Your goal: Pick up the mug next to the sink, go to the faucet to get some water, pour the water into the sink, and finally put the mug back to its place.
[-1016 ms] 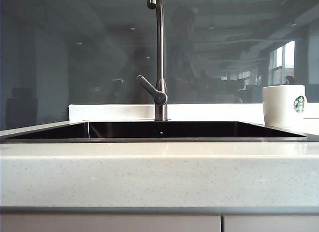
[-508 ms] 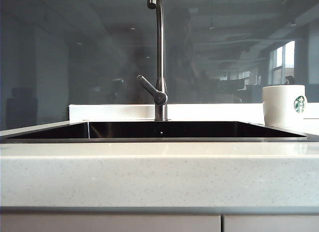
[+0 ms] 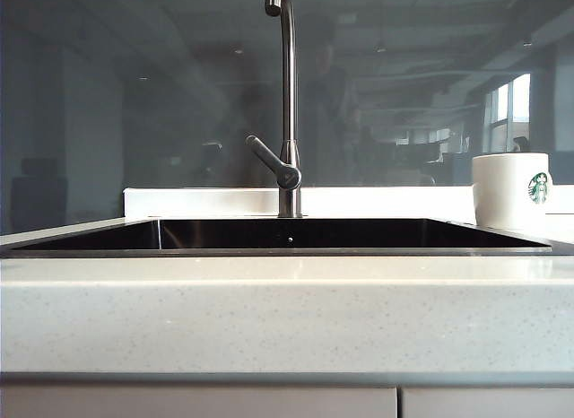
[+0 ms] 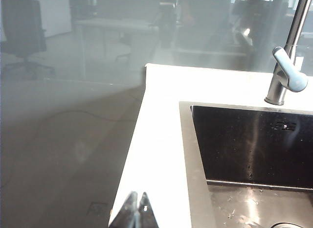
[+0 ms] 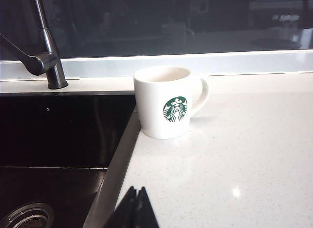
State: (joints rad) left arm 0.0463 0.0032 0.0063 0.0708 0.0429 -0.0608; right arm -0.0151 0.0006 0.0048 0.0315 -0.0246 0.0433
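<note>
A: Mug's position?

B: Starbucks mug (image 5: pixel 169 102) upright on the counter (image 5: pixel 234 154), just beside the sink (image 5: pixel 63 130) corner, handle turned away from the basin, likely easing a side grasp. Faucet (image 3: pixel 287 104) stands behind the sink.

A: Grippers?

B: Right gripper (image 5: pixel 137 208) near the mug, jaws pressed together, empty. Left gripper (image 4: pixel 137 213) over the opposite counter edge, apparently likewise.

Kitchen, sink (image 3: pixel 90 251), faucet (image 3: pixel 288 95), speckled countertop (image 3: pixel 287 315)

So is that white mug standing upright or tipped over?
Upright. The mug sits flat on the countertop by the sink, mouth upward, handle out sideways, untouched.
</note>
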